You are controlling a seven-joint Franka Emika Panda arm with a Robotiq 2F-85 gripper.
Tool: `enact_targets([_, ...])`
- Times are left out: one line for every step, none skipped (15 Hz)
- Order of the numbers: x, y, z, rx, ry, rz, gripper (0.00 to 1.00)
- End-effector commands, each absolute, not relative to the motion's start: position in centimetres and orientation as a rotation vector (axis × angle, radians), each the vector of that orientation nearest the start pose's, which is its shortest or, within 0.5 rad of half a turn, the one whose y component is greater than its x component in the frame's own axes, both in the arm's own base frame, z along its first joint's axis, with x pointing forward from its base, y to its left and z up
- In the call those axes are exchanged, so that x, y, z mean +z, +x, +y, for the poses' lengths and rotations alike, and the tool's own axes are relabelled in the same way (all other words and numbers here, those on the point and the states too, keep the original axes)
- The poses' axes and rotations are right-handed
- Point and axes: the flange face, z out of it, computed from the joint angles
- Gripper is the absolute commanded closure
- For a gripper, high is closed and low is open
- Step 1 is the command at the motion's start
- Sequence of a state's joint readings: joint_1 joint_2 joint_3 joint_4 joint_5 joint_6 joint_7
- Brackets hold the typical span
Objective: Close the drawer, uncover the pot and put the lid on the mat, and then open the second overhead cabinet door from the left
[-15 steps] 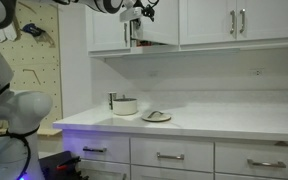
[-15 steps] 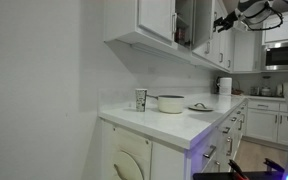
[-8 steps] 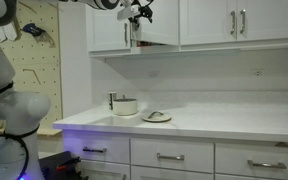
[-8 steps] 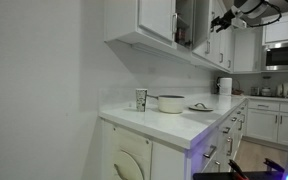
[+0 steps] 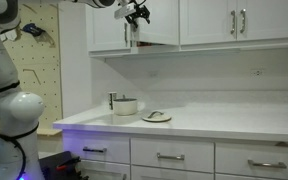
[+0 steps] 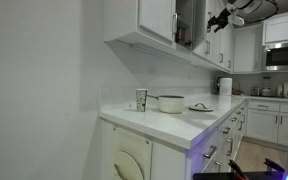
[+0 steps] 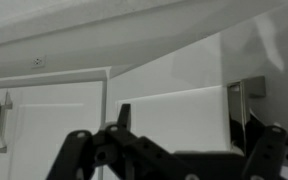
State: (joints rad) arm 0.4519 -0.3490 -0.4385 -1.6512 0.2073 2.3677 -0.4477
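Observation:
The second overhead cabinet door (image 5: pixel 131 31) stands swung out and shows edge-on in an exterior view. My gripper (image 5: pixel 137 12) hangs open just in front of its lower part, with nothing between the fingers. It also shows high by the cabinets as the gripper (image 6: pixel 220 17). In the wrist view the open gripper (image 7: pixel 174 140) faces a white door panel (image 7: pixel 169 105). The cream pot (image 5: pixel 125 105) sits uncovered on the counter. Beside it the lid (image 5: pixel 156 115) rests on the mat (image 5: pixel 156 119). The drawer fronts (image 5: pixel 170 155) sit flush, and I cannot tell which is the task's drawer.
Closed overhead doors (image 5: pixel 234 20) run along the wall past the open one. A cup (image 6: pixel 141 98) stands next to the pot (image 6: pixel 170 103). The robot's white base (image 5: pixel 30 168) stands at the counter's end, in front of a pegboard wall (image 5: pixel 34 60).
My gripper has drifted a little sideways along the cabinet front, still open. The pot, lid and mat have not moved.

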Motion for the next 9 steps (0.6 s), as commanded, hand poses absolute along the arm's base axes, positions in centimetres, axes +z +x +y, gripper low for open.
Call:
enact_targets([83.3, 48.5, -7.6, -1.438, -2.742, -0.383, 0.0])
enact_targets([83.5, 48.4, -7.6, -1.43, -2.754, -0.378, 0.0])
enact_targets([83.6, 48.4, -7.5, -1.424, -2.764, -0.371, 0.0])
enact_targets([83.7, 48.4, -7.4, -1.419, -2.774, -0.364, 0.0])
enact_targets([83.8, 48.3, -7.4, -1.417, -2.782, -0.353, 0.0])
enact_targets([83.8, 48.4, -7.5, -1.417, -2.789, -0.341, 0.0])
enact_targets([83.8, 48.6, -7.7, -1.422, -2.793, -0.326, 0.0])
enact_targets([83.7, 48.7, -7.8, -1.426, -2.794, -0.315, 0.0])
enact_targets([83.5, 49.0, -8.4, -1.424, -2.793, -0.304, 0.0])
